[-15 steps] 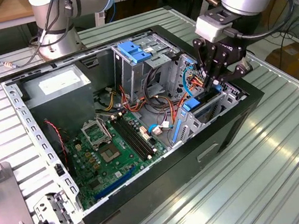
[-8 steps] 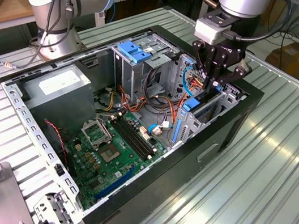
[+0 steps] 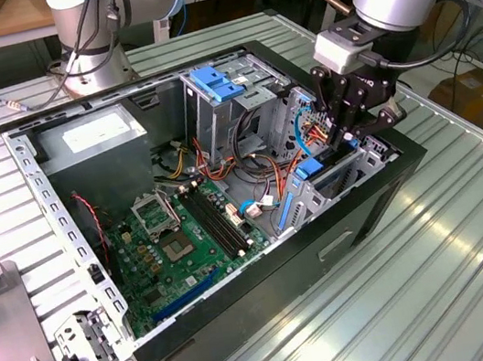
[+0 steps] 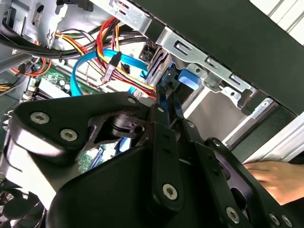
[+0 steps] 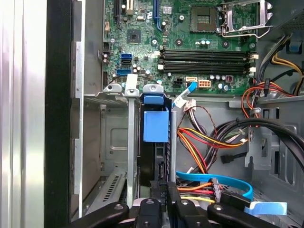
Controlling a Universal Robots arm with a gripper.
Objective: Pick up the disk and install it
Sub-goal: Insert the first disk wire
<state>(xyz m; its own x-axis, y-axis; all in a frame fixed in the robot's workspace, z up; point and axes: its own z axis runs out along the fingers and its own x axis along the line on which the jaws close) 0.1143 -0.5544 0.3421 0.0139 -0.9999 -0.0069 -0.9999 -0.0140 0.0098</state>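
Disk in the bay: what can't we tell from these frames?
- disk, first wrist view: body edge-on between bay rails; full seating not readable.
- disk, exterior view: far end behind the end effector.
- End effector, second wrist view: tips blocked by its linkage; grip unclear.

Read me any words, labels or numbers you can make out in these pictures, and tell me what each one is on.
None can be read.
The white label on the power supply: print too small.
The motherboard: markings too small.
The disk: its blue frame bears no print.
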